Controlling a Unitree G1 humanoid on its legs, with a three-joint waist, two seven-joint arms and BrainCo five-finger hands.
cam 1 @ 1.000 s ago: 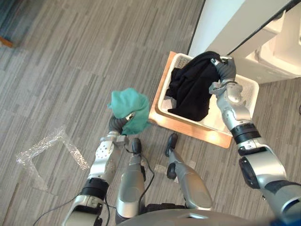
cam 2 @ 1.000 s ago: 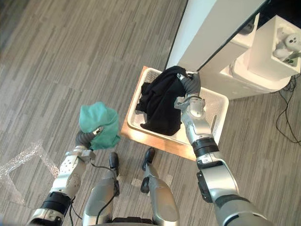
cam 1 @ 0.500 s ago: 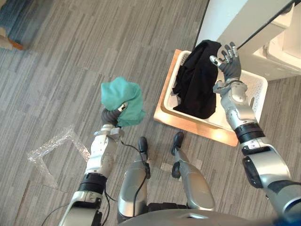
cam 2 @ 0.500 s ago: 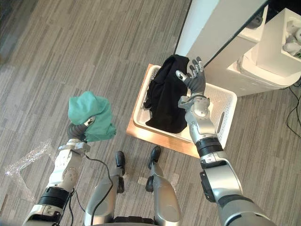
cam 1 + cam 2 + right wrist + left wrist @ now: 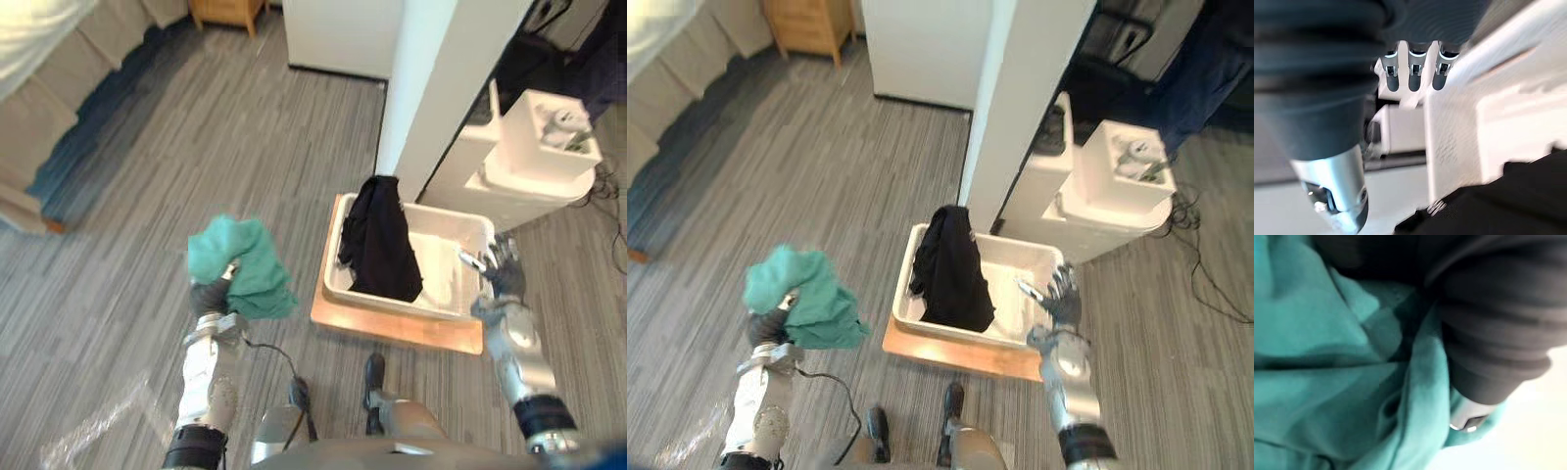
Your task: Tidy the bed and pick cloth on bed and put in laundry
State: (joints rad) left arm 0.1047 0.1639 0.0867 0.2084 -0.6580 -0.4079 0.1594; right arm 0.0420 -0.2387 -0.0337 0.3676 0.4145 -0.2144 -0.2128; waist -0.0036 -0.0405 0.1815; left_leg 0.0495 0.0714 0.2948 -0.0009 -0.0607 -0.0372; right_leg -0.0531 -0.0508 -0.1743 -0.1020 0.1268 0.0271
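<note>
Laundry step, about half done. Black cloth (image 5: 377, 250) draped over the left end of the white laundry basket (image 5: 451, 211), right of frame centre; mostly inside it, as far as can be judged. Right hand (image 5: 502, 272) at the basket's right edge, fingers spread open, empty. Left hand (image 5: 209, 297), left of centre, fingers clenched round the bunched teal cloth (image 5: 240, 264), well apart from the basket. Next: calls for swinging the teal cloth rightward over the basket, then letting go.

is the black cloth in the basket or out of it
In. The black cloth lies heaped inside the white basket at its left end; the right hand is open beside the basket, holding nothing.
</note>
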